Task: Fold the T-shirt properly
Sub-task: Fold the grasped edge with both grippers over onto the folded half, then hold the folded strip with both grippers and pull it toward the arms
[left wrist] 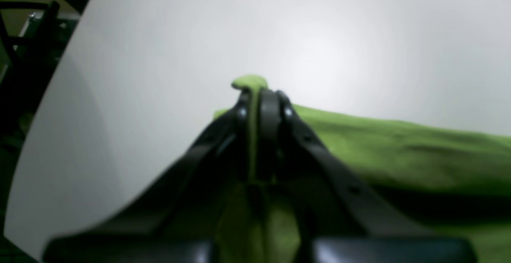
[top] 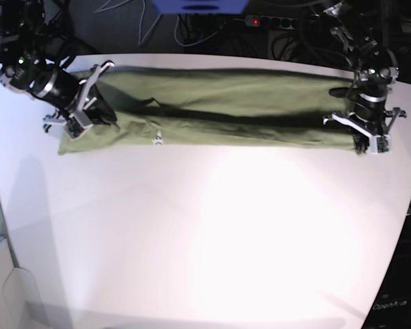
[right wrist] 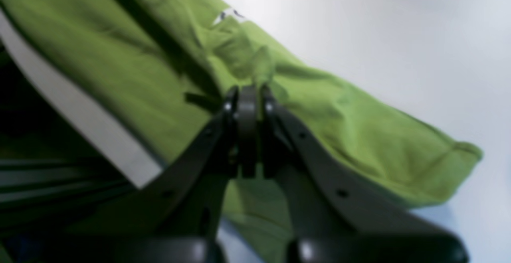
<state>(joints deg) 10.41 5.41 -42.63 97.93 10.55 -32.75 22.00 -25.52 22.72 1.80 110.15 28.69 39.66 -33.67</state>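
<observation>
Olive-green cotton, the T-shirt lies as a long narrow band along the far edge of the white worktop, its long axis running from one side edge to the other. Each end is held: the left claw is pressed together on a ridge of cloth at one end, and the right claw pinches a bunched fold at the other, near the small white tag. The next fold probably turns on that axis, with bare worktop on the near side; no containers are present.
</observation>
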